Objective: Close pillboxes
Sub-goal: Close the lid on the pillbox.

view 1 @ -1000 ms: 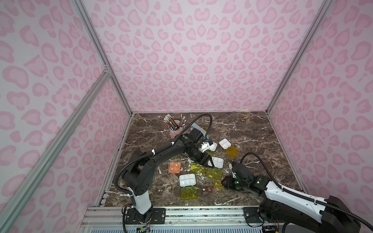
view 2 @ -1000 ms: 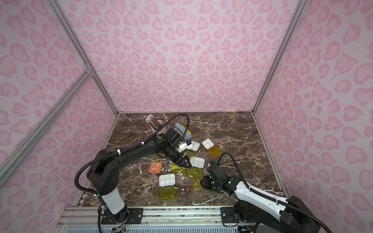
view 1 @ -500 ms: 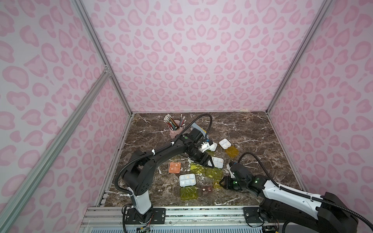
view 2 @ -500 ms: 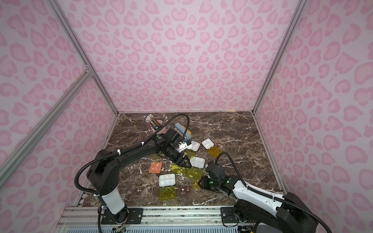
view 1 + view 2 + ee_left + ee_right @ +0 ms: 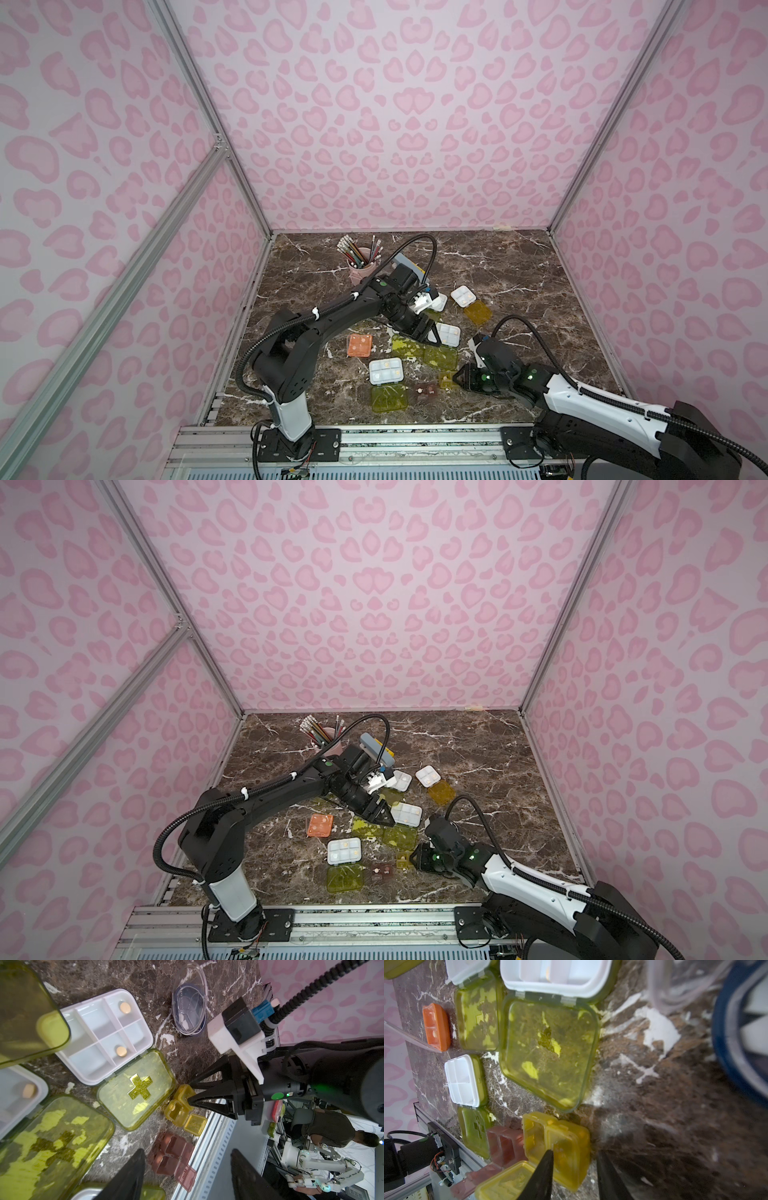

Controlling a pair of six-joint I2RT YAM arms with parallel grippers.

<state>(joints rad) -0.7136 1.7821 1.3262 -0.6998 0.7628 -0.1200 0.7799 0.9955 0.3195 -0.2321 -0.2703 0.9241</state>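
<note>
A small yellow pillbox (image 5: 560, 1140) lies near the table's front with one lid flap folded open (image 5: 508, 1184). My right gripper (image 5: 574, 1154) straddles its covered half, jaws narrow, with a gap left beside one finger (image 5: 602, 1163). In both top views the right gripper (image 5: 457, 379) meets this box (image 5: 446, 379). A brown pillbox (image 5: 172, 1153) lies open beside it. My left gripper (image 5: 187, 1155) hangs open and empty above a white tray (image 5: 104, 1036) with its lime lid (image 5: 137, 1088) flat on the table. The left gripper (image 5: 384, 816) is left of that tray (image 5: 406, 813).
Other open pillboxes lie around: a salmon one (image 5: 359, 345), a white tray (image 5: 386, 371) with its lime lid, an amber-lidded one (image 5: 463, 296), a round grey one (image 5: 190, 1012). The pink pencil cup (image 5: 361, 266) and stapler (image 5: 376, 748) stand behind. The metal rail (image 5: 374, 436) borders the front.
My right gripper has slid left up to the yellow pillbox and its jaws have narrowed. The left arm has not moved.
</note>
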